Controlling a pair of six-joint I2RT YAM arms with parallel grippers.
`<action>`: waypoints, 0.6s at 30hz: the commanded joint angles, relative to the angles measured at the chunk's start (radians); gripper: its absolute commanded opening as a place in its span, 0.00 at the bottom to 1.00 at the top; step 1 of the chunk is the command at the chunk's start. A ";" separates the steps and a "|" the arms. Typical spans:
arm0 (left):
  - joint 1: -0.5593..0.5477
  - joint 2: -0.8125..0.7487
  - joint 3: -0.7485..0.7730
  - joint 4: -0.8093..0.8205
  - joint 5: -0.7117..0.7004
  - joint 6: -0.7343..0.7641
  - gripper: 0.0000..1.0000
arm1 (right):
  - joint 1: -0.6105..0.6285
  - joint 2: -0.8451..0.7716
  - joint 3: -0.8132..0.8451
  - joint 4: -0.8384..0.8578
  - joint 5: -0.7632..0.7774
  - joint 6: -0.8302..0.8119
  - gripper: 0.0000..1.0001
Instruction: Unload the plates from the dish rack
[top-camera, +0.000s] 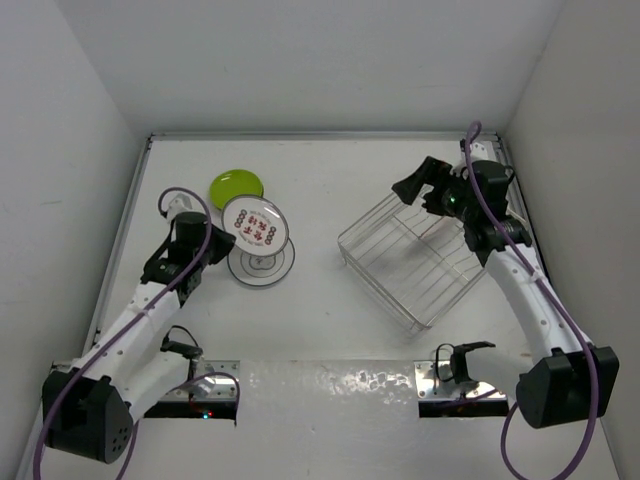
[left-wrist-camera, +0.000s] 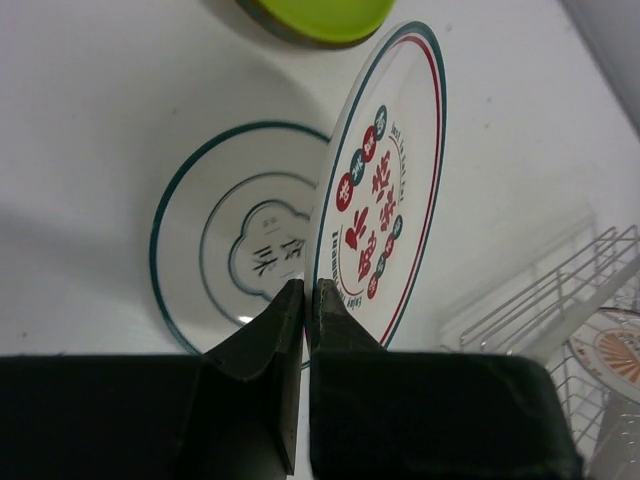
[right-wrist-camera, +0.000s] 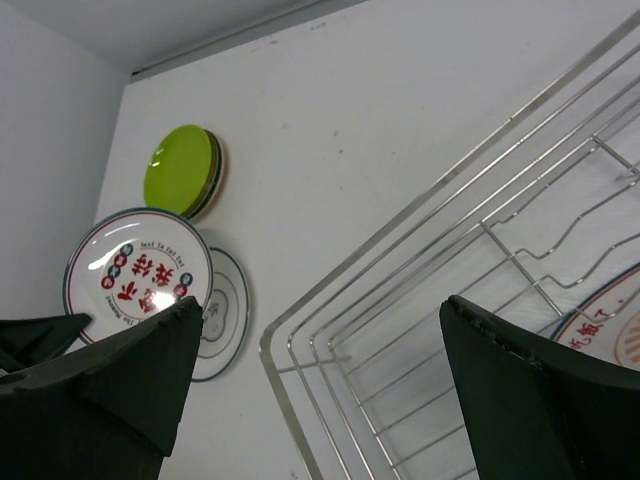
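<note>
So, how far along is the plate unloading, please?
Done: the lime green round plate and a teal-rimmed white plate lie on the table. In hand: the left gripper pinches the red-lettered white plate. Remaining: an orange-patterned plate sits in the silver wire dish rack.

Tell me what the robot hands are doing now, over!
Left jaws shut on red-lettered plate, tilted above teal-ringed plate. Right jaws open over rack. Orange-patterned plate still in rack. Nothing seen blocking.

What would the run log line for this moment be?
left jaws: shut on red-lettered plate, tilted over teal-rimmed plate | right jaws: open, by dish rack | rack: orange-patterned plate inside
</note>
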 joint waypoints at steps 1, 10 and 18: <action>0.009 -0.013 -0.045 0.049 0.033 -0.019 0.00 | -0.010 -0.020 -0.002 -0.032 0.036 -0.053 0.99; 0.009 0.004 -0.113 0.084 0.078 0.021 0.19 | -0.031 -0.092 0.015 -0.172 0.145 -0.122 0.99; 0.007 0.011 -0.031 -0.025 0.130 0.135 1.00 | -0.033 -0.077 0.096 -0.447 0.511 -0.077 0.99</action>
